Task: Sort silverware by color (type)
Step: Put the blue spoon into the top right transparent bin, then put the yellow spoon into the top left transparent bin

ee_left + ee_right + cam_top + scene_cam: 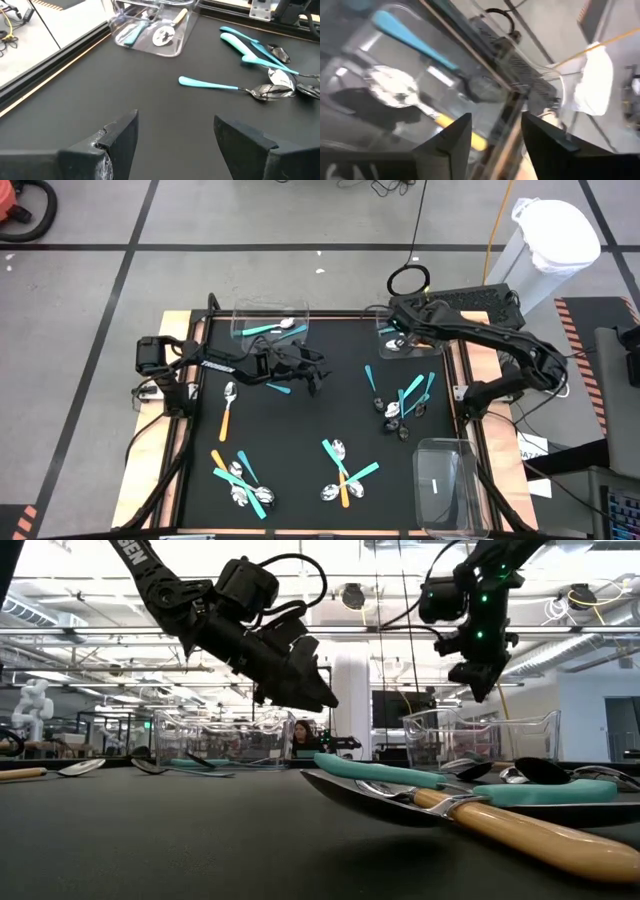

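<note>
Orange-handled spoon (520,825) up front: light, stiff, slick bowl, so pinch mid-handle; left gripper (312,372) and right gripper (392,326) both spread, empty

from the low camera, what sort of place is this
Probably a robotics lab or open workshop: exposed ceiling pipes, a black-topped test table marked off by floor tape, and another white robot in the background.

Orange-handled spoon (405,97) blurred in bin (530,85)
</note>
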You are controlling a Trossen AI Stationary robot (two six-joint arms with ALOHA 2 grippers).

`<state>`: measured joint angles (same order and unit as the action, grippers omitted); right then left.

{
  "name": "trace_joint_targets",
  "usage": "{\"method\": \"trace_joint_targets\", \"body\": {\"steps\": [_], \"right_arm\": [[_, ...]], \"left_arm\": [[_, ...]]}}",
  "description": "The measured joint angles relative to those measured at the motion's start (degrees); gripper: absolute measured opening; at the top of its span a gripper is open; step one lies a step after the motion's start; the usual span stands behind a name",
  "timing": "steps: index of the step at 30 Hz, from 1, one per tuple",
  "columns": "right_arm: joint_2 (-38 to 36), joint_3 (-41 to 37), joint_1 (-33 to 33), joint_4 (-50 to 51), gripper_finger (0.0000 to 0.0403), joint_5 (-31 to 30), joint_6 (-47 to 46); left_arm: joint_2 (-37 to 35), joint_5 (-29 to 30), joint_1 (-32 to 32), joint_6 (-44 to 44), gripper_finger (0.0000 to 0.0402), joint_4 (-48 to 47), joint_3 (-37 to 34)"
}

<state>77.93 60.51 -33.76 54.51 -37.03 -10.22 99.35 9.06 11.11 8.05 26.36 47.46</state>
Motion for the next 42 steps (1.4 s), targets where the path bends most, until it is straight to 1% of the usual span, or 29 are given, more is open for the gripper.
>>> {"method": "trace_joint_targets", "body": {"steps": [3,5,8,10,12,16,18,21,24,28,30,32,36,40,42], "right_arm": [[-1.59,-0.04,2.38,-1.30,0.0178,5.90,-2.59],[-3.58,-0.80,4.69,-5.46,0.0177,9.66,-3.45],[-7.51,-3.31,8.68,-15.58,0.0172,15.61,-4.28],[-9.95,-5.96,11.41,-22.84,0.0168,19.33,-5.65],[-11.71,-9.17,14.36,-30.85,0.0165,21.82,-6.96],[-12.35,-16.75,19.76,-47.85,0.0164,22.31,-8.65],[-11.33,-20.31,21.91,-57.11,0.0164,22.33,-9.68],[-8.86,-24.40,24.70,-69.61,0.0164,22.33,-10.12],[-5.83,-26.33,27.04,-77.44,0.0164,22.35,-10.13],[-1.96,-26.53,29.54,-82.98,0.0164,22.34,-9.07],[-0.45,-26.55,30.61,-84.18,0.0164,22.35,-8.36],[0.95,-26.56,31.35,-85.76,0.0164,22.37,-8.24],[2.06,-26.56,32.18,-85.97,0.0164,22.35,-8.18],[2.14,-26.56,32.72,-85.60,0.0164,22.35,-8.15],[2.14,-26.56,32.77,-85.68,0.0164,22.35,-7.96]], "left_arm": [[0.00,0.00,-0.07,-0.02,0.0258,-0.65,0.00],[-0.02,0.02,-0.21,-0.62,0.0258,-1.97,0.00],[-0.04,1.01,-0.47,-0.88,0.0257,-6.66,0.00],[-0.40,2.58,-0.85,1.00,0.0257,-10.59,0.00],[-1.26,4.34,-1.55,3.44,0.0257,-14.57,0.00],[-4.81,10.11,-4.12,9.02,0.0257,-24.78,0.00],[-7.23,13.45,-5.90,12.49,0.0257,-31.32,0.00],[-11.56,15.89,-9.00,20.06,0.0257,-43.87,0.02],[-14.71,16.73,-12.67,30.14,0.0257,-57.57,0.09],[-16.28,17.98,-17.42,43.72,0.0257,-73.96,0.09],[-16.31,17.88,-19.23,48.80,0.0257,-80.41,0.02],[-16.33,16.61,-20.28,52.24,0.0257,-84.80,-0.30],[-16.58,10.01,-20.52,53.48,0.0257,-85.25,-4.07],[-16.71,3.36,-20.08,58.16,0.0257,-85.36,-9.06],[-17.31,1.52,-20.09,60.89,0.0257,-84.72,-10.97]]}}
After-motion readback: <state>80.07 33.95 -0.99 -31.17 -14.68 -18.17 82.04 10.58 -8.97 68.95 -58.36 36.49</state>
